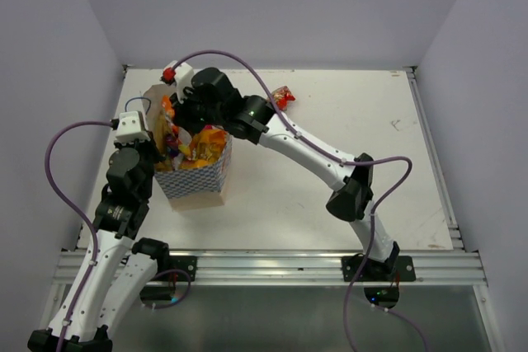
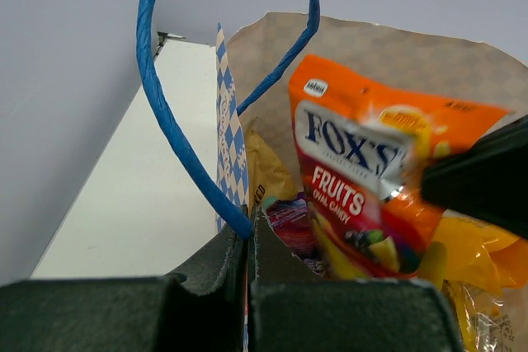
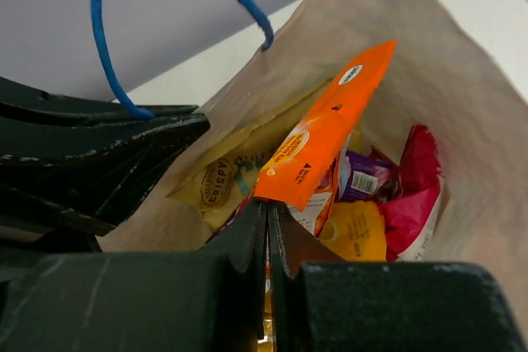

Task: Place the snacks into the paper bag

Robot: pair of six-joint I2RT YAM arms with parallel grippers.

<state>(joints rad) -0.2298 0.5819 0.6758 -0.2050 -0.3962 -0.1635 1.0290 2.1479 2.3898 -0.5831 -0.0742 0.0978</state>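
Note:
The paper bag (image 1: pixel 196 177) stands upright at the table's left. My left gripper (image 2: pixel 250 232) is shut on its rim beside the blue cord handle (image 2: pixel 177 133). My right gripper (image 3: pixel 266 204) is shut on the lower edge of the small orange packet (image 3: pixel 322 142) and holds it in the bag's mouth; the packet also shows in the left wrist view (image 2: pixel 363 179). Inside the bag lie the tan chips bag (image 3: pixel 221 180), the small purple packet (image 3: pixel 365 176), the magenta bag (image 3: pixel 417 195) and the yellow-orange pouch (image 3: pixel 355 232). The small red packet (image 1: pixel 285 96) lies on the table to the right of the bag.
The white table (image 1: pixel 346 121) has raised rails along its right edge (image 1: pixel 433 154) and front edge. Purple-grey walls close in the back and sides. My right arm (image 1: pixel 305 146) reaches across the table from the front right to the bag.

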